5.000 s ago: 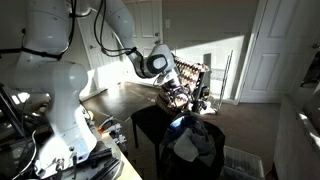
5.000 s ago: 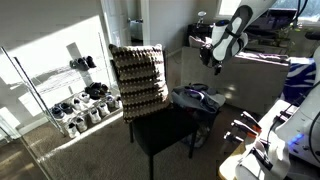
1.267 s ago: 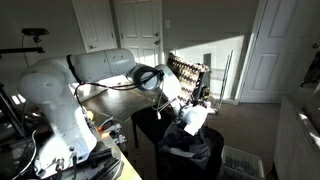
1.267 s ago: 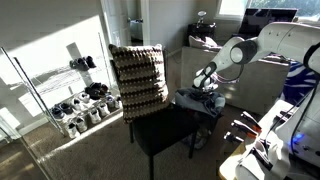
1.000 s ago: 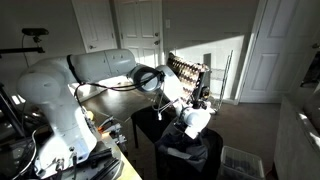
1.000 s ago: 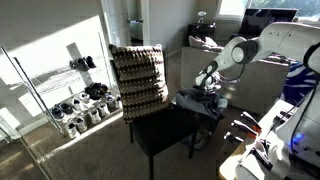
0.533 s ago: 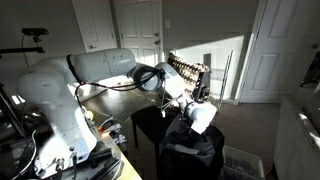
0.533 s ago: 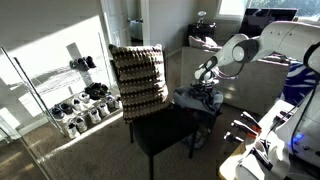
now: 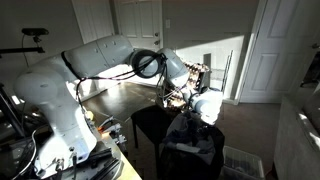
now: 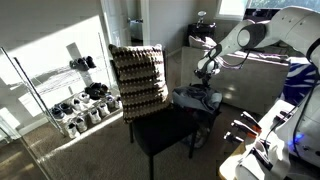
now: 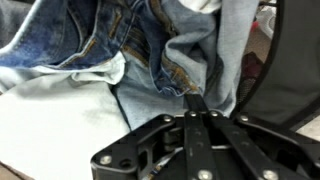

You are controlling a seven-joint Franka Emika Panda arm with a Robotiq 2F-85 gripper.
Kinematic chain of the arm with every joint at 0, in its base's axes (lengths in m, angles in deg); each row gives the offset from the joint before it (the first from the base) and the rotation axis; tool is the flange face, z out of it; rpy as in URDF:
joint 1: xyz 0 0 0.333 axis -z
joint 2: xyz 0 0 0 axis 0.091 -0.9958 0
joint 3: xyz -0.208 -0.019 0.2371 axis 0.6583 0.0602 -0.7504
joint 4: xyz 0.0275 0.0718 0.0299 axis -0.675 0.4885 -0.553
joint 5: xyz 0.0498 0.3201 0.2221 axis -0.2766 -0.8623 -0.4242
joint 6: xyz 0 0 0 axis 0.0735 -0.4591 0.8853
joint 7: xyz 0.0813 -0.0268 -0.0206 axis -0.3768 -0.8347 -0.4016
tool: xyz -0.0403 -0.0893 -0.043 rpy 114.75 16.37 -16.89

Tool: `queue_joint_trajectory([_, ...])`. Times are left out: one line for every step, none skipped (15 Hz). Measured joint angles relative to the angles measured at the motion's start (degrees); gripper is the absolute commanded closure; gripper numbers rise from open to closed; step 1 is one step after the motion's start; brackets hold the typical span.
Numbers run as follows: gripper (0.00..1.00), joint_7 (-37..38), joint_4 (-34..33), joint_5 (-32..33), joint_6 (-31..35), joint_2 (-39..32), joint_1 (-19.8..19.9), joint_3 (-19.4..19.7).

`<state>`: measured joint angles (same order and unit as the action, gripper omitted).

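The end effector (image 11: 196, 104) has its fingers clamped together on a seam of the jeans (image 11: 95, 45). The jeans lie bunched directly beneath it, heaped beside the black surface (image 10: 162, 131).

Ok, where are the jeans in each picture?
In an exterior view: jeans right of centre, in the shade, just right of the chair.
In an exterior view: jeans right of centre, heaped beside the chair.
Wrist view: jeans fill the top half, pinched in the jaws.
Shared landmark: the black chair, in both exterior views.
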<state>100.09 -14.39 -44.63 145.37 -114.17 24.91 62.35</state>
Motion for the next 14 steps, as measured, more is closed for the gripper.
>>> queue_joint_trajectory([1.0,-0.33,2.31,0.0,2.94,1.32,0.45,-0.78])
queue_joint_trajectory([1.0,-0.82,4.71,0.0,5.82,2.59,0.86,-1.59])
queue_joint_trajectory([1.0,-1.41,7.13,0.0,8.58,3.79,1.27,-2.49])
queue_joint_trajectory([1.0,-2.02,9.61,0.0,11.35,4.95,1.6,-3.32])
queue_joint_trajectory([1.0,-2.44,11.89,0.0,13.7,5.95,1.81,-4.08])
queue_joint_trajectory([1.0,-3.55,13.99,-1.02,15.53,6.82,1.6,-4.33])
queue_joint_trajectory([1.0,-5.16,15.81,-2.63,16.87,7.49,1.16,-4.27])
queue_joint_trajectory([1.0,-6.39,17.47,-3.85,17.61,8.16,0.64,-4.09])
queue_joint_trajectory([1.0,-6.78,19.15,-4.7,17.83,8.91,-0.3,-3.31])
queue_joint_trajectory([1.0,-6.78,20.91,-5.36,17.96,9.82,-1.7,-1.88])
queue_joint_trajectory([1.0,-6.77,22.75,-6.05,18.27,10.81,-3.3,-0.21])
queue_joint_trajectory([1.0,-6.77,24.75,-6.68,18.86,11.98,-4.96,1.43])
queue_joint_trajectory([1.0,-6.77,26.72,-7.18,19.45,13.23,-6.38,2.82])
queue_joint_trajectory([1.0,-6.76,28.65,-7.51,20.07,14.52,-7.63,3.99])
